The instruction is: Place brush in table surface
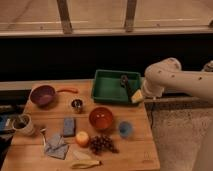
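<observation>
– wooden table surface before a dark window wall: where does the gripper stand?

– fig. 1. gripper at the near right corner of the green bin, low over its rim, on a white arm that reaches in from the right. jaws spread wide, nothing between them.

– and the brush?

– inside the bin, in its right half, just beside the gripper. whether the two touch cannot be told. it lies flat on the bin floor.

– its axis?

– long axis runs roughly from the far wall of the bin toward the near right corner, slightly slanted. the thicker, rounded end appears to point away, the thin handle end toward the gripper.

– progress?

– early, by my reading. the brush is not yet grasped or lifted and not yet on the wood. left to do: close on the handle, raise it over the rim, set it on a bare plank.

– further out?

– orange bowl, blue cup, metal cup and purple bowl stand on the table.
</observation>
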Motion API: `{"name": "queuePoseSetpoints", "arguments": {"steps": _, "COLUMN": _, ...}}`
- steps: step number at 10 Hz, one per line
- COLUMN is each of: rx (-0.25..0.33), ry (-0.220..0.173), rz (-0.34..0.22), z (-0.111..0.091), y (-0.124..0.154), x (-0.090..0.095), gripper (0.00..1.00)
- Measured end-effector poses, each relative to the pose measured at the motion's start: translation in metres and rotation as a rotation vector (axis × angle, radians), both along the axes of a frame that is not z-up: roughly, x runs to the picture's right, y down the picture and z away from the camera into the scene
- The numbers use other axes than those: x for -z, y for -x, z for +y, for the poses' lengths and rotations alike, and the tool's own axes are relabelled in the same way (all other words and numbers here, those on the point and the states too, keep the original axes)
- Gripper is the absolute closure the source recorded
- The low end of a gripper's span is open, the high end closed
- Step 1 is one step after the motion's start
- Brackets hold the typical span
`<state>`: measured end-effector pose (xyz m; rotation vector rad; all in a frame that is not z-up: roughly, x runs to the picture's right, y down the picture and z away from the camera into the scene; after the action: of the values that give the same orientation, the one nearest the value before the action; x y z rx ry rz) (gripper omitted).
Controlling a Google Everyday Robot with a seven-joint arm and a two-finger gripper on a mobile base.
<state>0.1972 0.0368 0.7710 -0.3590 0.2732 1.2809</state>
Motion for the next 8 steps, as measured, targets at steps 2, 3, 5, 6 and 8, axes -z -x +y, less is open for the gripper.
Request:
{"name": "queuePoseSetpoints", "arguments": {"steps": 2, "rx": 0.06, "ry": -0.028, "rz": -0.065, "z": -0.024, "y": 0.041, "x": -0.018, "gripper": 0.2}}
{"name": "queuePoseSetpoints", "arguments": {"steps": 3, "rx": 0.082, "ry": -0.035, "rz": -0.095, "z": -0.033, "y": 0.057, "x": -0.024, "gripper": 0.2}}
{"name": "queuePoseSetpoints", "arguments": {"steps": 5, "rx": 0.095, "ry": -0.036, "rz": -0.121, "z": -0.039, "y": 0.07, "x": -0.028, "gripper": 0.2}}
{"name": "queuePoseSetpoints", "arguments": {"steps": 6, "rx": 0.092, "ry": -0.036, "rz": -0.118, "z": -0.038, "y": 0.067, "x": -0.028, "gripper": 0.2}}
{"name": "queuePoseSetpoints", "arguments": {"steps": 8, "rx": 0.093, "ry": -0.033, "rz": -0.119, "z": -0.038, "y": 0.069, "x": -0.028, "gripper": 0.2}}
